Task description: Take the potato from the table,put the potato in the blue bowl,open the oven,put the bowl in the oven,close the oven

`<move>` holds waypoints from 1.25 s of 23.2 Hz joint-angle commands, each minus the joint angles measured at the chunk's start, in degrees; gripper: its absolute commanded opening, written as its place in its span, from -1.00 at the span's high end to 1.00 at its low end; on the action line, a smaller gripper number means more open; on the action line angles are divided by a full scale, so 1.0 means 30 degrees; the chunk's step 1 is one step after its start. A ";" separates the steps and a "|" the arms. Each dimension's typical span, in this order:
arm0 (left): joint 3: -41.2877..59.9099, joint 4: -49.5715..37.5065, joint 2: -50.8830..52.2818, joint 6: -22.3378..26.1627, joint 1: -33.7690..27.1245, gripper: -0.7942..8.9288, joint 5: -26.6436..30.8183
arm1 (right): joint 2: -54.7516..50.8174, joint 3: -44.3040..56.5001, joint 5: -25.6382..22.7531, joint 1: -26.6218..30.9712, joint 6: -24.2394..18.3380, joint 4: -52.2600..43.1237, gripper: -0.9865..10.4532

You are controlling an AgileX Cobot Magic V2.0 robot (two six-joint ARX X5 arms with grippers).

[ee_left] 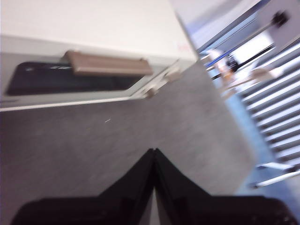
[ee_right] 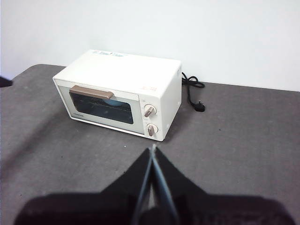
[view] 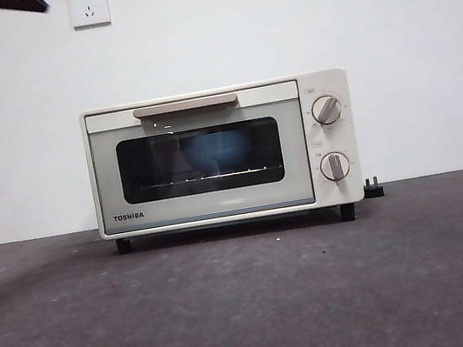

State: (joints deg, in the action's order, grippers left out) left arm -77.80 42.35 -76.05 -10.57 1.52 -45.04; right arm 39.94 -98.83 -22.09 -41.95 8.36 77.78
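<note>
table (ee_right: pixel 243 140), both grippers closed, empty

I log the oven (view: pixel 221 155): cream-white Toshiba box, door shut, beige bar handle (view: pixel 185 106) level along its top edge, two round knobs stacked beside the window, standing upright on the dark grey table (view: pixel 252 302), ahead of my closed left gripper (ee_left: pixel 153 151). Through the dark glass I see the blue bowl (view: pixel 215 151) on the rack; I cannot make out the potato.

blue bowl (view: pixel 215 151) a dim blur behind the oven (view: pixel 211 155) glass, potato unseen, left wrist view motion-blurred
</note>
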 commanded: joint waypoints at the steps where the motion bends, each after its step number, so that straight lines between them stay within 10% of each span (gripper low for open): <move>1: 0.0036 0.1960 0.1399 0.3803 0.0328 0.85 0.3002 | 0.0007 0.0146 -0.0015 -0.0007 0.0153 0.0401 0.83; 8: 0.0036 0.4386 0.4364 0.5034 0.1195 0.85 0.7555 | 0.0007 0.0146 -0.0015 -0.0007 0.0153 0.0401 0.83; 29: 0.0058 0.4750 0.5326 0.6870 0.1195 0.85 0.7577 | 0.0007 0.0146 -0.0015 -0.0007 0.0153 0.0401 0.83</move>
State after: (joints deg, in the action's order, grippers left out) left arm -77.80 57.32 -60.10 5.58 4.95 -22.44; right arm 39.94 -98.83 -22.09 -41.95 8.38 77.78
